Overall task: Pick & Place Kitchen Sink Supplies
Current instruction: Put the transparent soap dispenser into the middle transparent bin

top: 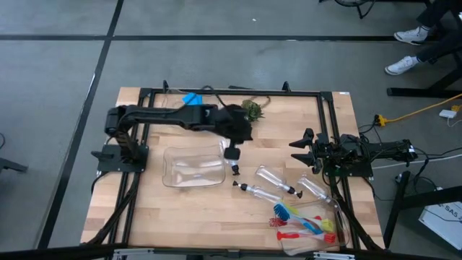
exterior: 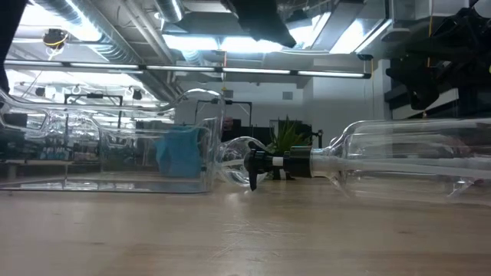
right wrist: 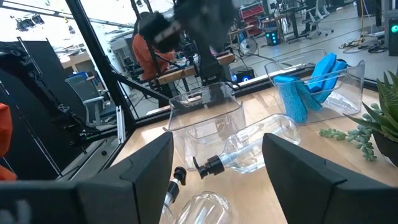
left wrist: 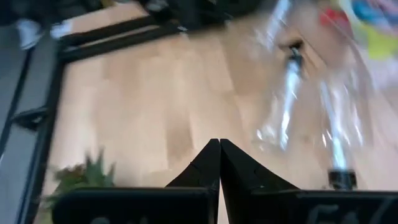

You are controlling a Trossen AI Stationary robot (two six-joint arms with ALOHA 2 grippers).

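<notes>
While the left gripper [top: 232, 152] hangs at centre frame in the high view, fingers pressed together on nothing, the right gripper [top: 302, 141] waits at right of centre with fingers parted and empty. Small clear plastic bottles with black pump tops [top: 277, 180] lie on the wooden table [top: 144, 209] at lower centre, beside a clear rectangular plastic bin [top: 193, 166]. They look light, smooth and likely to roll or slip; taking one across the body near the neck seems safest.
</notes>
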